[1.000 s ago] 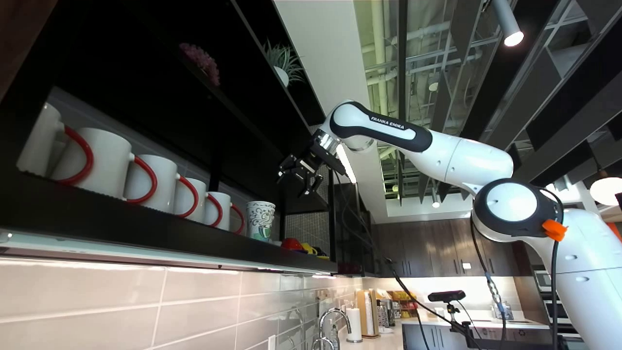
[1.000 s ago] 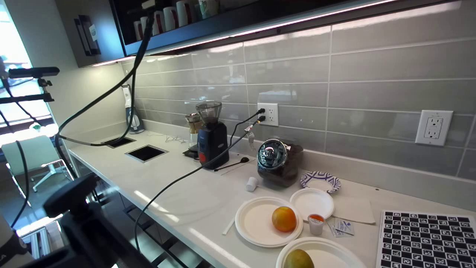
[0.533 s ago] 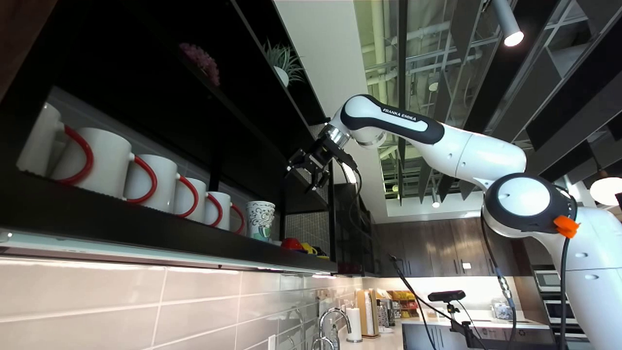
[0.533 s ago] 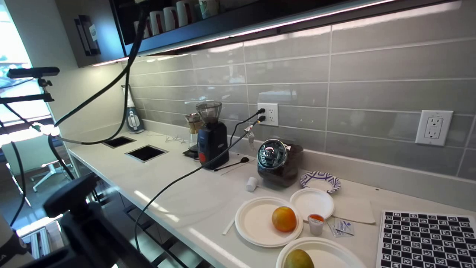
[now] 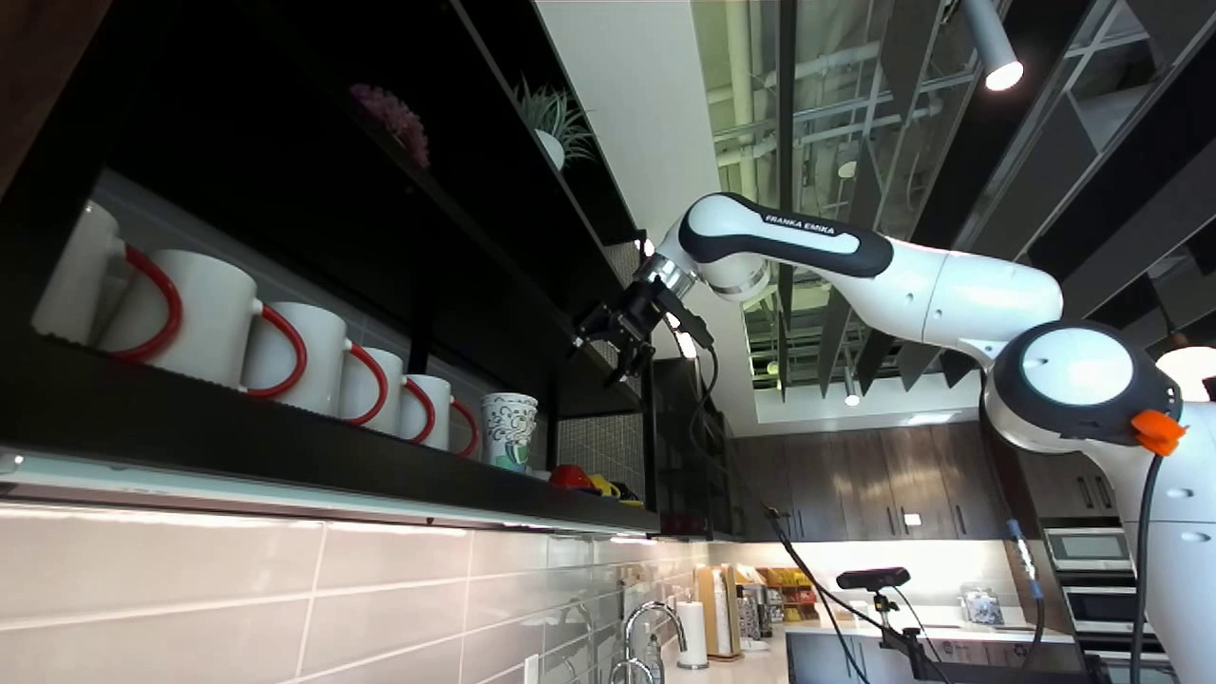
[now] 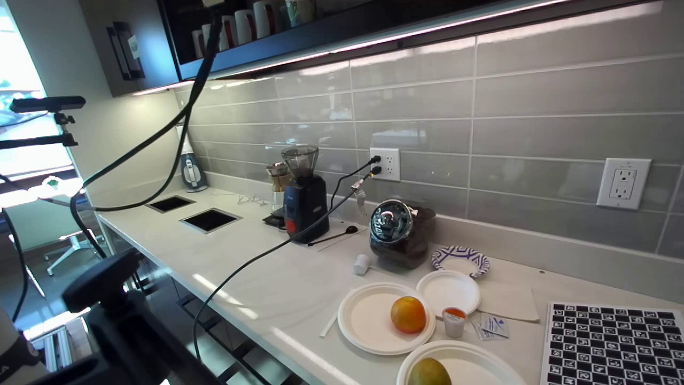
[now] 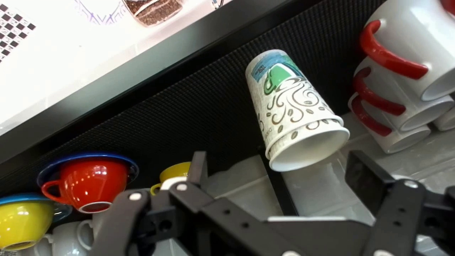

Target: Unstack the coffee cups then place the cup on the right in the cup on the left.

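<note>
The black two-fingered gripper (image 7: 280, 172) has its fingers (image 7: 366, 179) spread wide apart. Ahead of the gap between them, apart from both, the nested, tapered white paper coffee cups (image 7: 291, 103) with green and brown print stand upright on the black ribbed shelf (image 7: 199, 121). Past the wrist view's left-hand finger sits a rounded red cup (image 7: 96, 181) on a blue saucer (image 7: 48, 174); past the other, white mugs with red handles (image 7: 423, 39).

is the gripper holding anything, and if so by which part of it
Nothing is held: the jaws stand open, and the nested paper coffee cups rest on the shelf, apart from them.
</note>
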Available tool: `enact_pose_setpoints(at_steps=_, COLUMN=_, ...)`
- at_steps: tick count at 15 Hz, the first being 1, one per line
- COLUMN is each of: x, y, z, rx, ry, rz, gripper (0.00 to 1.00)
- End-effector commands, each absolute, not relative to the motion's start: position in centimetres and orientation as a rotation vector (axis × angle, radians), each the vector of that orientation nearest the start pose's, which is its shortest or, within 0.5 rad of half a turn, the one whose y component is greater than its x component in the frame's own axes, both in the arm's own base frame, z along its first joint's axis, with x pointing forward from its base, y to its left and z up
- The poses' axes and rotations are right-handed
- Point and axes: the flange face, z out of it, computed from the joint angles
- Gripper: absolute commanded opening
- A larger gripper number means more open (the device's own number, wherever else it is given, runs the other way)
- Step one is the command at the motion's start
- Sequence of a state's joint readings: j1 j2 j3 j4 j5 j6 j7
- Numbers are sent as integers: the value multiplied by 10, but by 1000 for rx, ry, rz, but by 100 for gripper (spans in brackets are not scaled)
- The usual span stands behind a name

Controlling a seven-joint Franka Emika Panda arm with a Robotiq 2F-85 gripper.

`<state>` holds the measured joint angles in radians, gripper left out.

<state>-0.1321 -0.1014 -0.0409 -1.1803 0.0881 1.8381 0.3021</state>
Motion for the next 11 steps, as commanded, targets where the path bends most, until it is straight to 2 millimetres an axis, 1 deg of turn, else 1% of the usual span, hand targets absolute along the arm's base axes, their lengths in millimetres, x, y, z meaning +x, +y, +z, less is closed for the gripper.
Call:
enact_pose_setpoints(at_steps=1, x=466, y=-81, z=879, rx=-2730, ry=565, rz=-1132, gripper=100)
enact_pose_setpoints(at_steps=8, x=457, y=-78, z=861, rx=-2764, ry=509, rz=-1146, gripper=100)
enact_pose_setpoints(at_steps=9, x=468, y=-80, z=867, rx=-2762, ry=539, rz=-1124, gripper=100)
enact_pose_setpoints(at_steps=11, x=465, y=-79, z=864, rx=-2764, ry=534, rz=-1124, gripper=100)
